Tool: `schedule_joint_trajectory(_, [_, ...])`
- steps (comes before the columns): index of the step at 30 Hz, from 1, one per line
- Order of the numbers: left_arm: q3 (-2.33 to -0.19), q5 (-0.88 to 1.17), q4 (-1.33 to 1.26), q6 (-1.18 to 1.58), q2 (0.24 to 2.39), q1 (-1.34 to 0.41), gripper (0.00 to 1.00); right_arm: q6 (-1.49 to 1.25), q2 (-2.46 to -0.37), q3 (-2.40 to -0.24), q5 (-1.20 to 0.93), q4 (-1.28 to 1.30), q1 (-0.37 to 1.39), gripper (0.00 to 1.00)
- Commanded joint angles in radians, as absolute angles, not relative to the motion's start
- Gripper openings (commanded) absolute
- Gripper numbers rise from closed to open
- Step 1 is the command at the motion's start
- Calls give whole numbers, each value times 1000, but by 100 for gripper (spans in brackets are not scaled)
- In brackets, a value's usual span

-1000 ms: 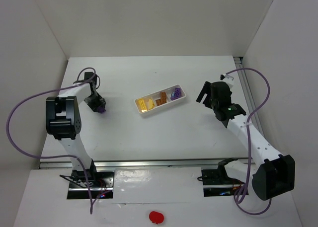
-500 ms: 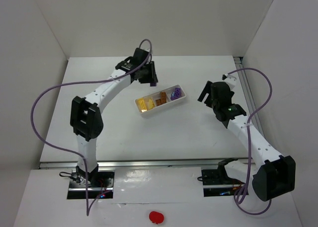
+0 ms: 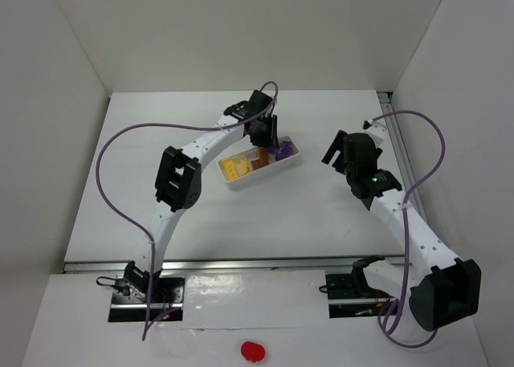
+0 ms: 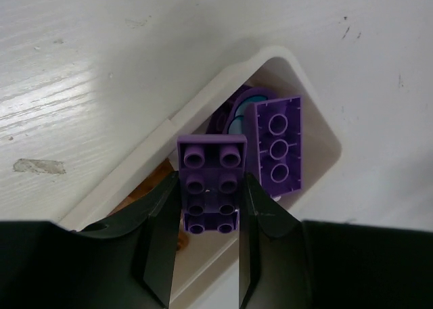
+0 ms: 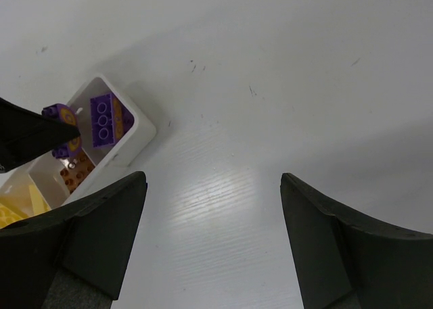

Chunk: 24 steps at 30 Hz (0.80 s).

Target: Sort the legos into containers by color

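Note:
A white three-part container [image 3: 266, 175] lies mid-table with yellow legos [image 3: 233, 168] in its left part, brown ones [image 3: 259, 161] in the middle and purple ones [image 3: 283, 152] in the right. My left gripper [image 3: 263, 135] is shut on a purple lego [image 4: 211, 177] and holds it over the container's purple end [image 4: 223, 79], above another purple brick [image 4: 276, 145]. My right gripper [image 3: 334, 151] is open and empty [image 5: 211, 180], to the right of the container [image 5: 139, 130], over bare table.
The left arm's purple cable [image 3: 152, 130] arcs over the left half of the table. White walls close the table at the back and both sides. The right wrist view shows the left gripper's black finger [image 5: 27, 134] over the container.
My left arm has swung from the table's far left to above the container's right end, carrying the purple lego. The right arm has barely moved.

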State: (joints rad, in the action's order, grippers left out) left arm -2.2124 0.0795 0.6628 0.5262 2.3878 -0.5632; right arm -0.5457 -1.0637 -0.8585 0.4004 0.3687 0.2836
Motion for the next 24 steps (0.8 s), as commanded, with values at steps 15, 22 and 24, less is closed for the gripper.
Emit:
schedule_joint_trajectory(15, [-2296, 153, 630, 540, 2448, -581, 49, -555, -1034, -890, 413, 383, 290, 87])
schedule_joint_trajectory(22, [-2296, 155, 630, 549, 2448, -581, 52, -555, -1034, -890, 413, 393, 290, 87])
schedule_joint_trajectory(24, [-2296, 155, 621, 549, 2448, -581, 52, -555, -1034, -890, 403, 393, 290, 87])
